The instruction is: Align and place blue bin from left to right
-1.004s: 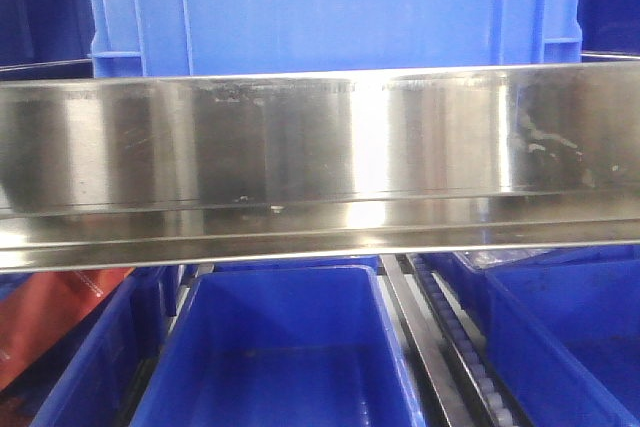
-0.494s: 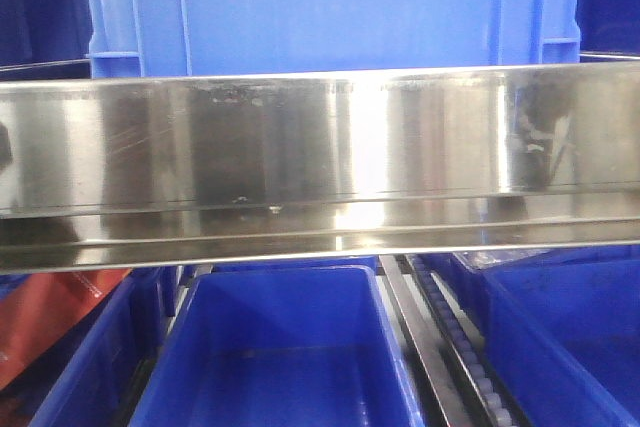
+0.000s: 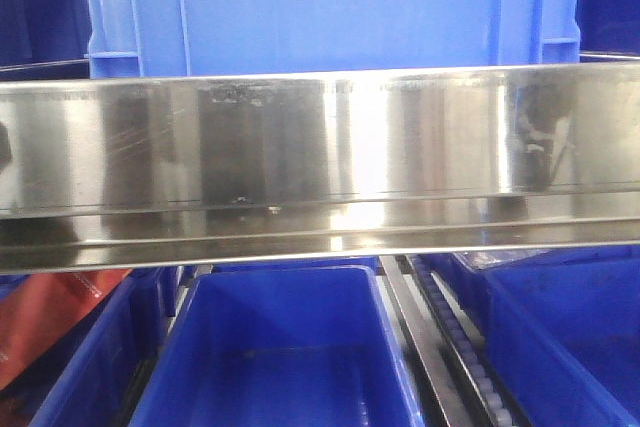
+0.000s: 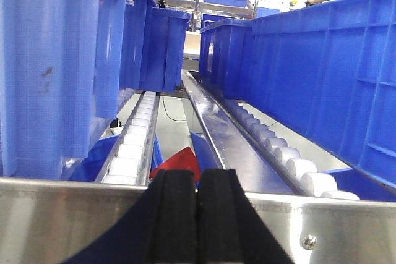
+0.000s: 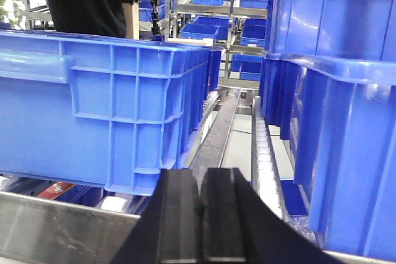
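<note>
A blue bin (image 3: 330,7) sits on the shelf behind a shiny rail (image 3: 320,157). Both the left gripper (image 4: 198,214) and right gripper (image 5: 201,214) are pressed together, holding nothing.

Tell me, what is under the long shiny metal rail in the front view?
Below the long shiny metal rail stands an open blue plastic bin, apparently empty, with more blue bins either side, a roller track and something red at left. The rail hides the bins' far ends.

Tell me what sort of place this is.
Most likely a warehouse or factory storage area. Blue bins sit on flow racks with roller tracks and steel rails, and more shelving stacked with bins stands behind.
</note>
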